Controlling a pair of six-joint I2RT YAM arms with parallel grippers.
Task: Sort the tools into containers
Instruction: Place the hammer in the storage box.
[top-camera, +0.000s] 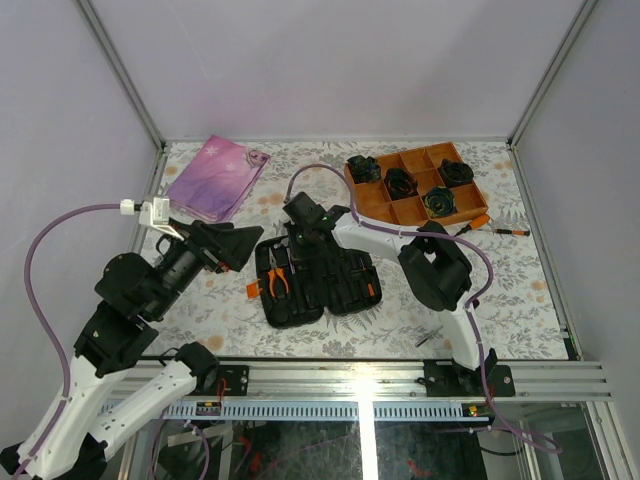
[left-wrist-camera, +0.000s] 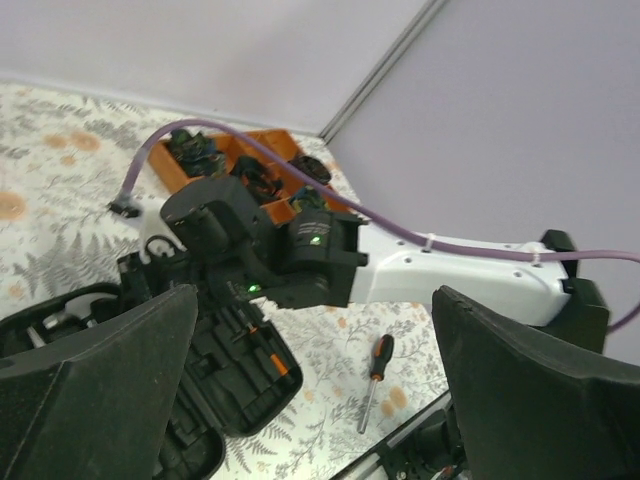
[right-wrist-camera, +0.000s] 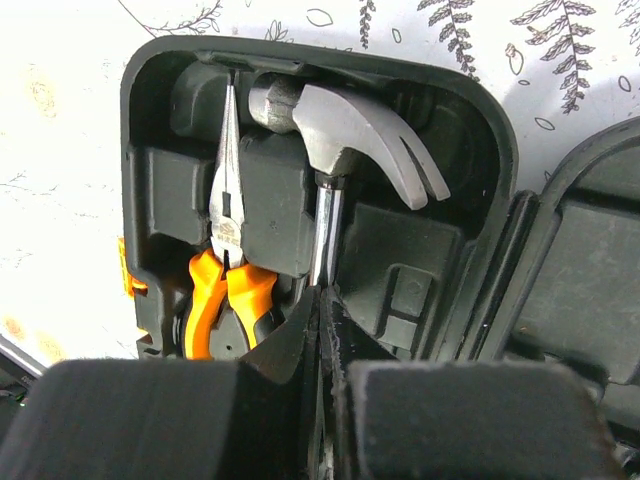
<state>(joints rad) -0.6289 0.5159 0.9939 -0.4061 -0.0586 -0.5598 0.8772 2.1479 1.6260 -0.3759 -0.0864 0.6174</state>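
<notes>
The claw hammer lies in its moulded slot in the left half of the open tool case. The right gripper has its jaws pressed almost together, pinching the steel shaft further down from the head. Just beside the hammer, the orange-handled pliers sit in their own slot.

By my reading two tools are housed (the hammer not yet let go), and the case's other half shows mostly bare slots. Left to do: a small screwdriver lies loose on the table near the front rail. A slim driver also lies just beside the orange tray of black rosettes at the far right.

The left gripper hovers just left of the case, jaws spread wide, holding nothing.

Room is tight over the case, with both grippers near its left half. The right forearm runs between case and tray, so that driver looks awkward to reach. The pink pouch lies well apart at the far left, and open table lies front-right of the case.
</notes>
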